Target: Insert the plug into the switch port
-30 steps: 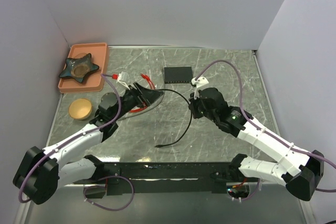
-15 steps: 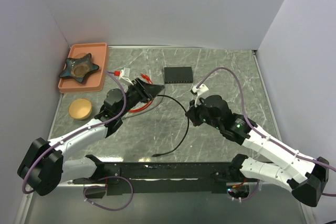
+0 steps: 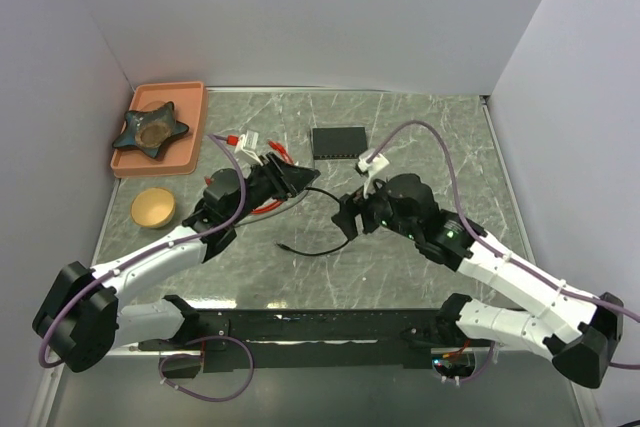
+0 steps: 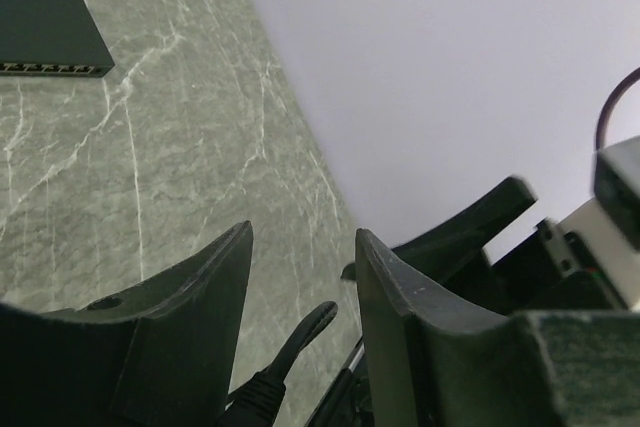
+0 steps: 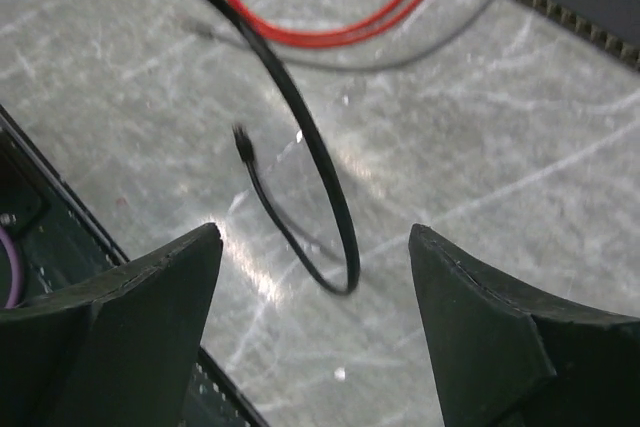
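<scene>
The left pincer (image 4: 303, 234) is closed on the black cable (image 5: 306, 133) near one end. The right pincer (image 5: 315, 232) gapes wide, gripping nothing (the cable loops on the desk (image 3: 430, 137) beneath it). The cable's loose plug (image 5: 240, 135) lies on the desk, well apart from the switch (image 3: 339, 141) at the far side.

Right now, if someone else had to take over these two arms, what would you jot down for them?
The left gripper is closed on the black cable.
The right gripper is open and empty, over the cable's loop.
The cable's free end lies on the table. The network switch sits at the far side, ports facing the arms, nothing plugged in.
Done: cable gripped.
Left: carry the plug to a port and push it in.
</scene>
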Robot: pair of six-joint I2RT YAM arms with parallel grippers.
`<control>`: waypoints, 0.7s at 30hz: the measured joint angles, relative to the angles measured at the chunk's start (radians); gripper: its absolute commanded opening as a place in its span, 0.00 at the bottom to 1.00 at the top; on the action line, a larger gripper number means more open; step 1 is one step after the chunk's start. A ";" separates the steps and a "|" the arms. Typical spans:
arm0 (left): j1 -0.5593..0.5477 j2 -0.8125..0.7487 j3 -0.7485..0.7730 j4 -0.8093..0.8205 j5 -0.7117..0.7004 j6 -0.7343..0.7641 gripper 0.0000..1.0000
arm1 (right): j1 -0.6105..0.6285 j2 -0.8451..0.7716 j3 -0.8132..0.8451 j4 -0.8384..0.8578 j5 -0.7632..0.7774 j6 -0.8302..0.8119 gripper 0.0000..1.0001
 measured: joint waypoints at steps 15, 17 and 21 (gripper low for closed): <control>-0.004 -0.045 0.016 -0.080 -0.002 0.048 0.15 | 0.009 0.319 0.158 0.146 -0.033 -0.042 0.00; -0.003 -0.047 0.016 -0.093 -0.011 0.053 0.59 | 0.016 0.314 0.156 0.146 -0.020 -0.034 0.00; -0.008 -0.083 0.016 -0.141 -0.037 0.061 0.88 | 0.004 0.270 0.140 0.153 0.027 0.003 0.00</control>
